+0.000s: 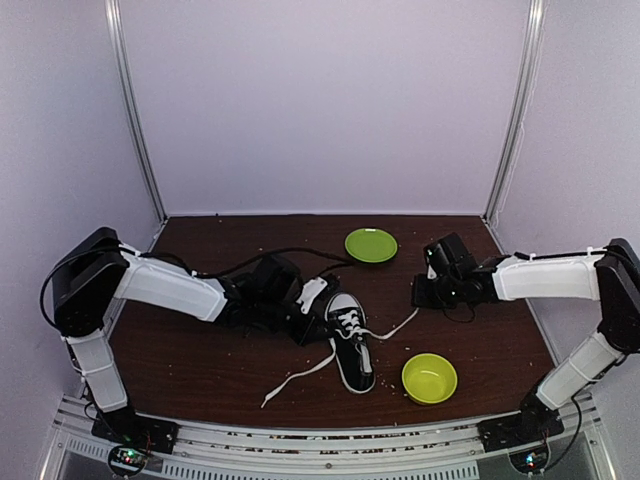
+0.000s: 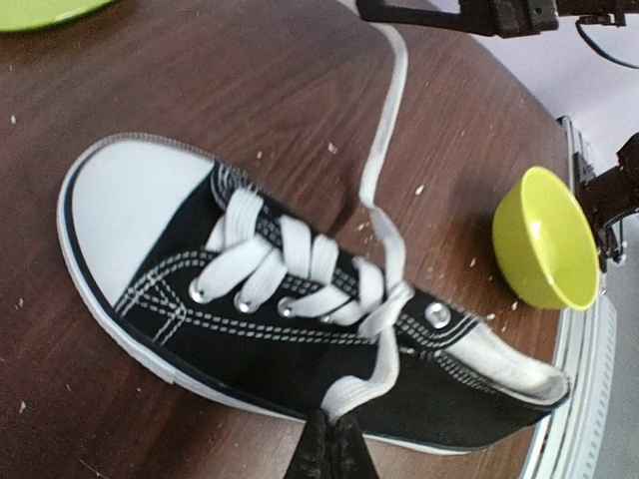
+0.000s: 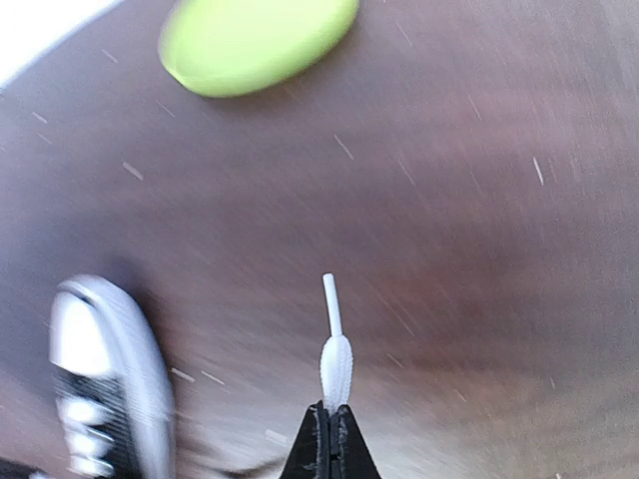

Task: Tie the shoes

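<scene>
The black low-top shoe with white toe cap lies mid-table, toe toward the back. In the left wrist view the shoe lies on its sole with crossed white laces. My left gripper is shut on the lace strand draped over the shoe's near side; from above, this gripper sits at the shoe's left. The other lace runs right to my right gripper. That gripper is shut on the lace end, whose tip pokes out past the fingers.
A green plate lies at the back, a green bowl stands front right of the shoe. A loose lace tail trails toward the front edge. A black cable crosses behind the left arm. White crumbs dot the brown table.
</scene>
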